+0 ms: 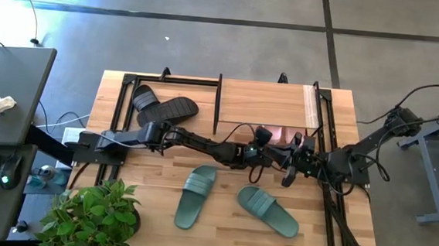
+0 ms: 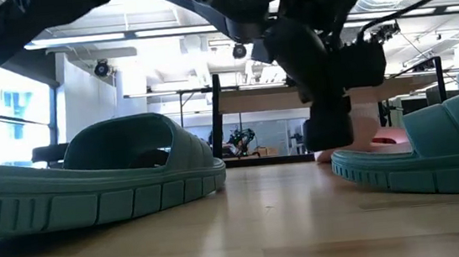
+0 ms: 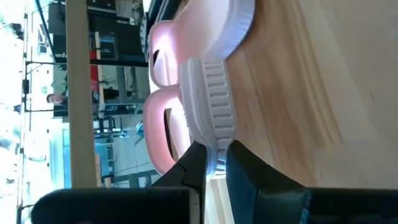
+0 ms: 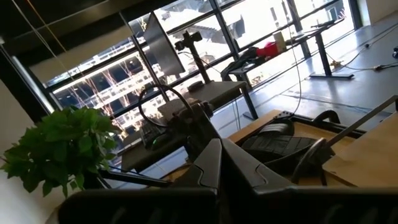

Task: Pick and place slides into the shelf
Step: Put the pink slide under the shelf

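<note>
A: Slides first: where are they?
B: 2 pale pink slides (image 3: 163, 118) lie under the shelf (image 1: 263, 103) at its right end. 2 dark green slides (image 1: 196, 196) lie apart on the near half of the table (image 1: 321, 223), and 2 black slides (image 1: 162, 107) sit piled at the far left, beside the shelf.
A: And the left gripper (image 3: 214, 158)?
B: It reaches across to the pink pair, its fingers (image 3: 193, 165) nearly shut at the white ribbed sole edge of 1 pink slide.
A: The right gripper (image 4: 219, 163)?
B: Fingers pressed together, grasping nothing, raised near the table's right side and pointing toward the black slides and a potted plant (image 1: 93, 215).
</note>
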You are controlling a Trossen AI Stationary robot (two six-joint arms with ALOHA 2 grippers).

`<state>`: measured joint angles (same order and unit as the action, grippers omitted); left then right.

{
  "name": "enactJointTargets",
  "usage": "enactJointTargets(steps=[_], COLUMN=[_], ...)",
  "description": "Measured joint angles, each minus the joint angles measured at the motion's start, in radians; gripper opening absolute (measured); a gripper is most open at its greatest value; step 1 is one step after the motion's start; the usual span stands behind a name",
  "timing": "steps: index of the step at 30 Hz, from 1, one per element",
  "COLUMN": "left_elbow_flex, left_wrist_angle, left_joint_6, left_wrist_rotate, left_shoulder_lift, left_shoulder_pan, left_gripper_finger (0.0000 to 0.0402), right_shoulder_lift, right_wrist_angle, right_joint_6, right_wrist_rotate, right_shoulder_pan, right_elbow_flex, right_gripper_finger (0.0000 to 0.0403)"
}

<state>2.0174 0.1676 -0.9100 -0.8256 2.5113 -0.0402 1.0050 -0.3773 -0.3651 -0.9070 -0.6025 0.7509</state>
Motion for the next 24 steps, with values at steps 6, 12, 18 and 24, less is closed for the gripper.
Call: enactJointTargets(steps=[6, 12, 18, 24], left_elbow_flex=[0.034, 0.035, 0.035, 0.035], left_wrist_angle=[0.009, 0.009, 0.009, 0.010], left_joint_6=[0.005, 0.024, 0.025, 0.033], left_wrist_rotate=[0.025, 0.097, 0.197, 0.205], left_shoulder_lift=[0.025, 0.025, 0.025, 0.025], left_shoulder_pan=[-0.006, -0.009, -0.007, -0.012], left_gripper_finger=[0.0032, 0.0048, 0.0106, 0.0161], right_shoulder_lift=[0.000, 0.000, 0.000, 0.000], right_wrist_angle=[0.014, 0.050, 0.052, 0.052], right_joint_6=[-0.022, -0.065, -0.088, -0.101], right_wrist_rotate=[0.006, 0.017, 0.045, 0.047], right_shoulder_pan=[0.000, 0.000, 0.000, 0.000], right_elbow_flex=[0.000, 0.000, 0.000, 0.000], right_gripper_finger=[0.0000, 0.0000, 0.0000, 0.0000])
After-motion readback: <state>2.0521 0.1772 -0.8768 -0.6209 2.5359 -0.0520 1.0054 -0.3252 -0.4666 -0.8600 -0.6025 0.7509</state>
